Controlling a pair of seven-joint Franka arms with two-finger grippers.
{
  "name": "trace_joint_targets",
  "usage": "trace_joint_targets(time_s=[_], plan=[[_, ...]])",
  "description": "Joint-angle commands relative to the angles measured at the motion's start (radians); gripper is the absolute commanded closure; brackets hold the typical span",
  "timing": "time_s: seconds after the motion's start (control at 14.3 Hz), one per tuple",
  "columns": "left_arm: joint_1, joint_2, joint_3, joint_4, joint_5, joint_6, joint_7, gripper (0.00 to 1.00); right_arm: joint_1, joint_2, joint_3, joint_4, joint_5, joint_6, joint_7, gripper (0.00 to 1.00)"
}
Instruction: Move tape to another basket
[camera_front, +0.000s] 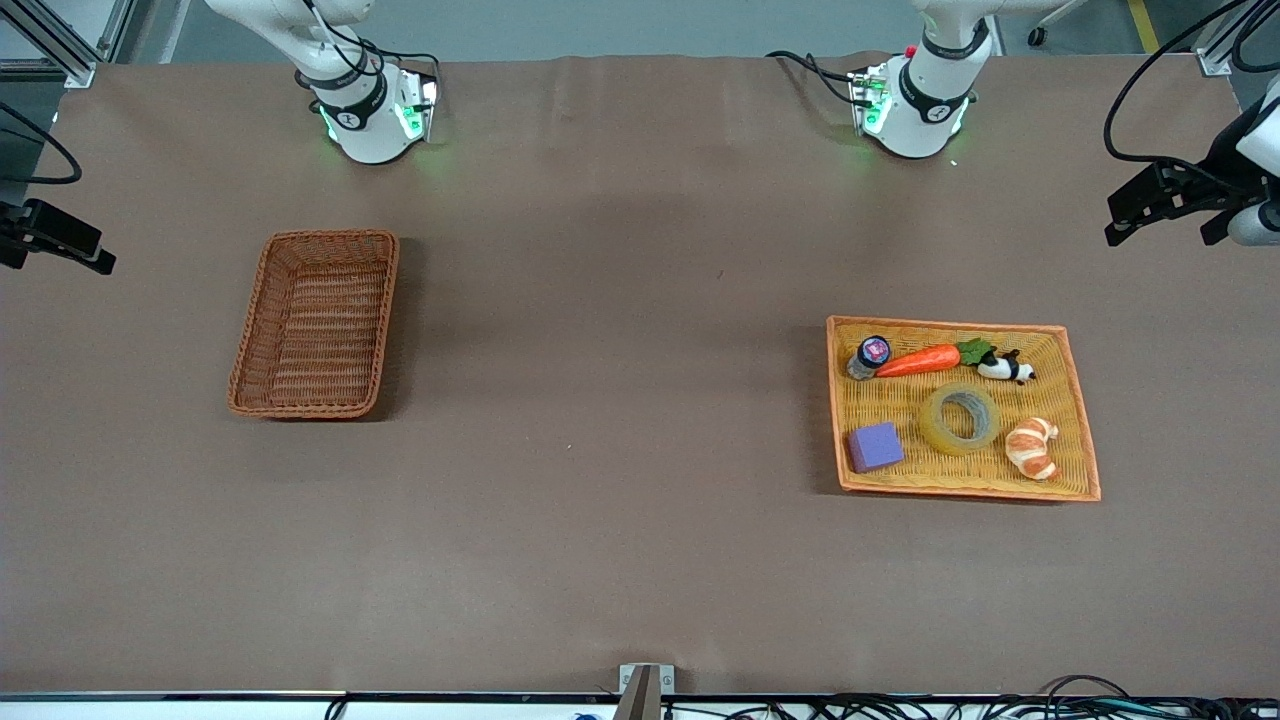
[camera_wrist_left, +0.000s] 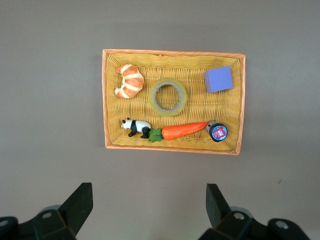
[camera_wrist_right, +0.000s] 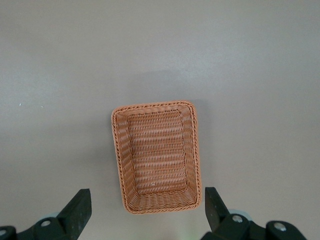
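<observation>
A brown, matte sheet covers the whole table (camera_front: 620, 300), with faint creases across it. Along the top edge of the front view runs a strip of grey floor, with aluminium frame posts at both upper corners; black cables trail along the bottom edge. The two white arm bases glow green at the top of the frame.

In the lower-right part of the front view lies a flat yellow-orange woven tray (camera_front: 1085, 440). The tape (camera_front: 960, 418) rests flat near the tray's middle, its hole facing up. Beside it, toward the frame's right, is a croissant (camera_front: 1032, 447); a purple block (camera_front: 875, 446) sits in the tray's lower-left corner. Along the tray's upper edge lie a small bottle (camera_front: 868, 356), a carrot (camera_front: 920, 360) and a panda figure (camera_front: 1006, 369).

The basket (camera_front: 315, 322), reddish-brown wicker, stands in the left half of the front view, well apart from the tray.

The left gripper (camera_wrist_left: 147, 210) hangs high, its fingers spread wide at the bottom of the left wrist view; the tape (camera_wrist_left: 167, 96) appears above them in that frame, near the centre, untouched. The right gripper (camera_wrist_right: 147, 210) is likewise spread wide and holds nothing, with the basket (camera_wrist_right: 157, 156) framed between and above its fingertips in the right wrist view.
</observation>
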Motion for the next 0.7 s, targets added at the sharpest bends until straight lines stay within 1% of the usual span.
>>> trace_joint_targets(time_s=[0.0, 0.21, 0.35, 0.42, 0.49, 0.63], plan=[[0.001, 0.013, -0.002, 0.031, -0.012, -0.027, 0.017, 0.0, 0.0, -0.019, 0.003, -0.028, -0.001, 0.011, -0.008, 0.0], [0.005, 0.055, 0.001, 0.074, -0.008, -0.027, 0.02, 0.0, 0.0, -0.019, 0.003, -0.028, -0.001, 0.011, -0.008, 0.0], [0.014, 0.112, 0.003, 0.067, -0.012, -0.016, 0.025, 0.0, 0.0, -0.018, 0.003, -0.029, -0.001, 0.015, -0.008, 0.0], [0.014, 0.146, 0.006, 0.059, -0.006, 0.014, 0.025, 0.0, 0.0, -0.018, 0.004, -0.029, -0.001, 0.017, -0.008, 0.0], [0.014, 0.169, 0.006, 0.027, -0.005, 0.071, 0.023, 0.0, 0.0, -0.018, 0.004, -0.029, 0.001, 0.017, -0.008, 0.0], [0.014, 0.169, 0.009, -0.095, -0.005, 0.215, 0.005, 0.0, 0.0, -0.018, 0.004, -0.029, 0.001, 0.014, -0.008, 0.0]])
